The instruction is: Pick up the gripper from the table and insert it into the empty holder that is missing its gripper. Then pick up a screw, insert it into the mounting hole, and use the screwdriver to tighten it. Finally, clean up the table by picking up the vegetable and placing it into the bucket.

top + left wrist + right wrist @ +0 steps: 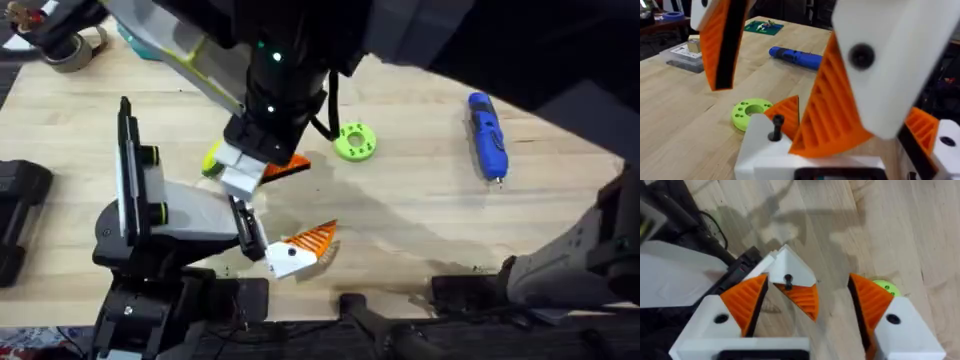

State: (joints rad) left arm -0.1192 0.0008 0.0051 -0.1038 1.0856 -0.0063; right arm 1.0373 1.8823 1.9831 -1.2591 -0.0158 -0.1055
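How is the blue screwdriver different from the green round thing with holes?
The screwdriver is long and slim like a pen; the green disc is round and flat with a big hole in its middle. The screwdriver is bright blue; the disc is lime green. The screwdriver lies off by itself toward the right side of the table; the disc sits nearer the middle, next to the arm. Both lie flat on the wooden table, and no gripper touches either.

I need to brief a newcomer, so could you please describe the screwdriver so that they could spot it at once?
Start from the wooden table and look to its far right part, well away from the holder at the left. The screwdriver lies flat there, alone: a slim pen-shaped tool, the one bright-blue thing on the wood, unlike the round lime-green disc nearer the middle.
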